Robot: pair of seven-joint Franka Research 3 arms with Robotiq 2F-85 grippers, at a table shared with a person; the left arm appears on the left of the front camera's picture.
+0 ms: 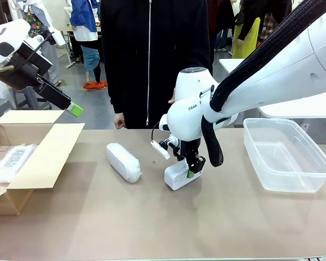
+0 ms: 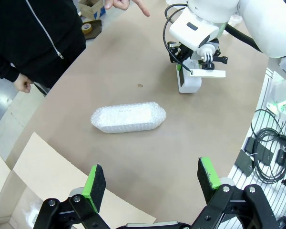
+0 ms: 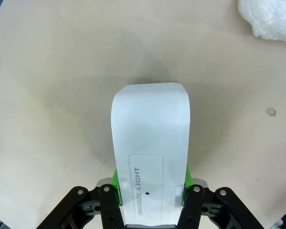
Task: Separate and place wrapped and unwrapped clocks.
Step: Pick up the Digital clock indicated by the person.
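Bare clock (image 3: 150,124), long axis straight out from right claw (image 3: 151,183)

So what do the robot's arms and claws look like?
The left arm and right arm are rounded white shells; the right carries a black braided cable sleeve and grey lettering starting FRAN. The left gripper and right gripper are black linkages with two fingers padded bright green.

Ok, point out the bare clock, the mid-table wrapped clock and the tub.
bare clock (image 3: 150,124), right wrist view, top face
mid-table wrapped clock (image 2: 128,117), left wrist view, middle
tub (image 1: 299,182), front view, near wall
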